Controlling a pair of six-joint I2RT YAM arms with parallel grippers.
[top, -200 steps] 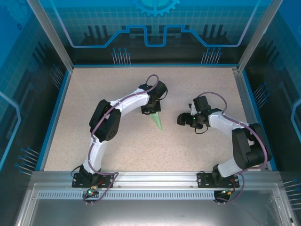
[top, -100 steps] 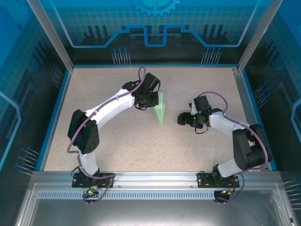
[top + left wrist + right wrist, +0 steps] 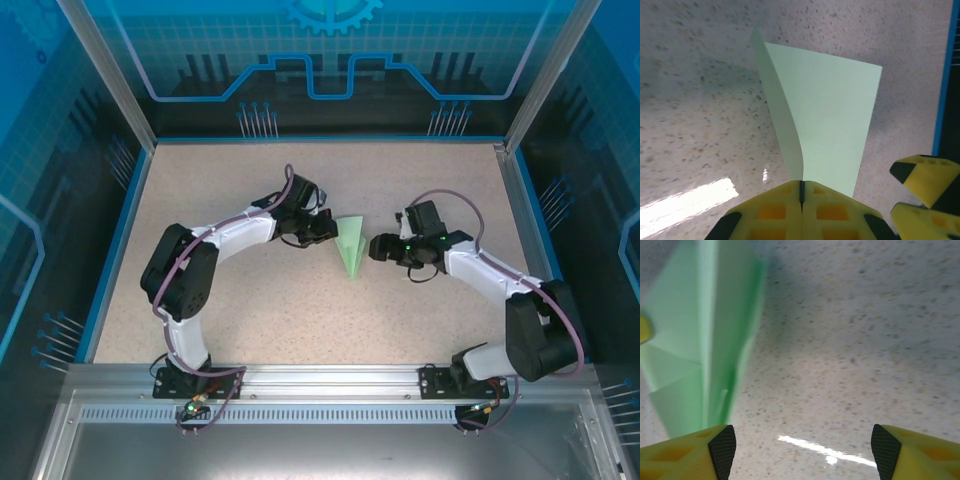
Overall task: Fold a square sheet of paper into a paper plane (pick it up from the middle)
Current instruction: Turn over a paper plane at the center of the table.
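Observation:
The square sheet of paper is folded into a slim pale green paper plane [image 3: 350,249], held just above the speckled table near its middle, point toward the near edge. My left gripper [image 3: 329,231] is shut on the plane's left side. In the left wrist view the paper plane [image 3: 825,120] fans out from the closed left gripper [image 3: 801,186]. My right gripper [image 3: 374,247] stands open just right of the plane, its yellow fingers [image 3: 923,173] close beside the paper. In the right wrist view the plane [image 3: 700,340] lies left of the open right gripper [image 3: 800,442], nothing between its pads.
A blue rim [image 3: 118,250] and glass walls bound the speckled table [image 3: 300,310]. Both arm bases sit on the metal rail [image 3: 330,375] at the near edge.
My left arm has swung its elbow leftward and turned the wrist, carrying the plane slightly right. My right gripper has moved left, close to the plane.

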